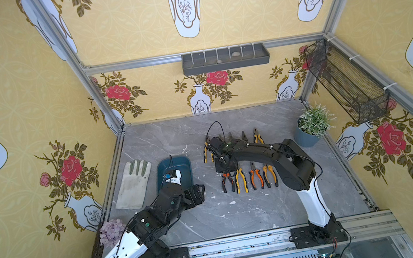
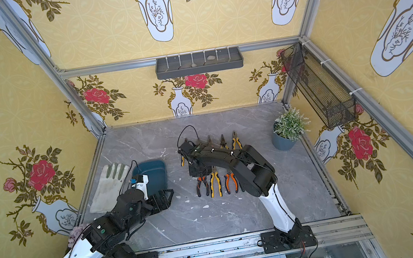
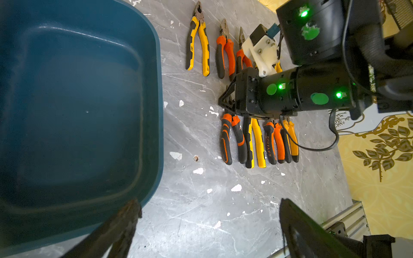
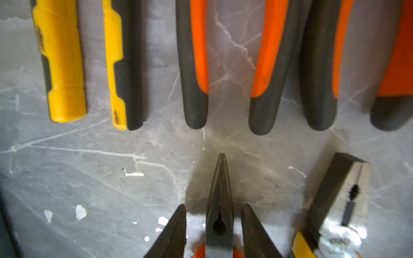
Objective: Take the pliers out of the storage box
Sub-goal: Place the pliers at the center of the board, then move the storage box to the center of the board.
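The teal storage box [image 1: 173, 165] [image 2: 151, 168] [image 3: 78, 111] stands left of centre, and its inside shows bare. Several pliers lie on the table in two rows to its right [image 1: 241, 181] [image 2: 214, 181] [image 3: 197, 44]. My right gripper [image 1: 225, 171] [image 4: 214, 205] points down at the front row's left end. It is open, its fingers either side of the orange-handled needle-nose pliers [image 4: 220, 189] with a gap on each side. My left gripper [image 1: 199, 191] [image 3: 207, 201] hangs wide open and holds nothing by the box's near right corner.
A grey work glove [image 1: 133, 185] lies left of the box. A potted plant [image 1: 313, 126] stands at the back right and a purple flower [image 1: 111, 232] at the front left. A grey tray [image 1: 225, 60] and a mesh basket [image 1: 345, 81] hang on the walls.
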Robot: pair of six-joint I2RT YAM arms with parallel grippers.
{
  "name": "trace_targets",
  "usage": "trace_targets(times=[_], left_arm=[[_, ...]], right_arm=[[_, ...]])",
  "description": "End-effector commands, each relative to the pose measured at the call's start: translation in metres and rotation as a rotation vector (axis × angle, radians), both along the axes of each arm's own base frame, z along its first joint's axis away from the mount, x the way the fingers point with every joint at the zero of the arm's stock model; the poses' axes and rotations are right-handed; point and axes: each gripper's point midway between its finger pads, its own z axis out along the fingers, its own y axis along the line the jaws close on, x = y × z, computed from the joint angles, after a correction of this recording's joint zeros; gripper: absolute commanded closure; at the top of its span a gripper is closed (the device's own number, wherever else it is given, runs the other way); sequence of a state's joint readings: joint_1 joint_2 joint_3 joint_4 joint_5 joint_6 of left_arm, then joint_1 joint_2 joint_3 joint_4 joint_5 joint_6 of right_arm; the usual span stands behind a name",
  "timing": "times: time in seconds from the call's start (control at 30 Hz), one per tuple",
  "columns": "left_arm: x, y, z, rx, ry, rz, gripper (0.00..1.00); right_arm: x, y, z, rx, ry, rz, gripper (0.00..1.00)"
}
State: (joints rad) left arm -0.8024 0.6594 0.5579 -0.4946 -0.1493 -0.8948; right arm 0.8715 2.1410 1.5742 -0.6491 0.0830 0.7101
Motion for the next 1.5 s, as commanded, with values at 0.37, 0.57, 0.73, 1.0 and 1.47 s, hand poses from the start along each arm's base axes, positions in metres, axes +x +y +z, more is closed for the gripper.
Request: trace_targets(times=[0.37,0.57,0.73,1.0,1.47], left_arm=[[0.002,0.017,-0.004,0.059,0.016,0.073,0.01],[0.028,0.079,-0.009,0.201,0.158,0.299,0.09],[0.060,0.124,-0.018,0.141,0.264,0.445,0.08],[0.087,0.154,-0.039,0.283,0.345,0.488,0.12],[0.117,0.157,-0.086,0.330,0.522,0.411,0.49]], right_arm=[[0.005,0.004,0.060,0.011,-0.130,0.030,0.50],[-0.011,0.007,0.105,0.041,-0.280,0.087,0.50],[-0.036,-0.008,0.111,0.079,-0.280,0.070,0.49],[-0.068,-0.039,0.122,0.153,-0.287,0.027,0.49],[-0.090,-0.080,0.110,0.179,-0.296,-0.035,0.49]])
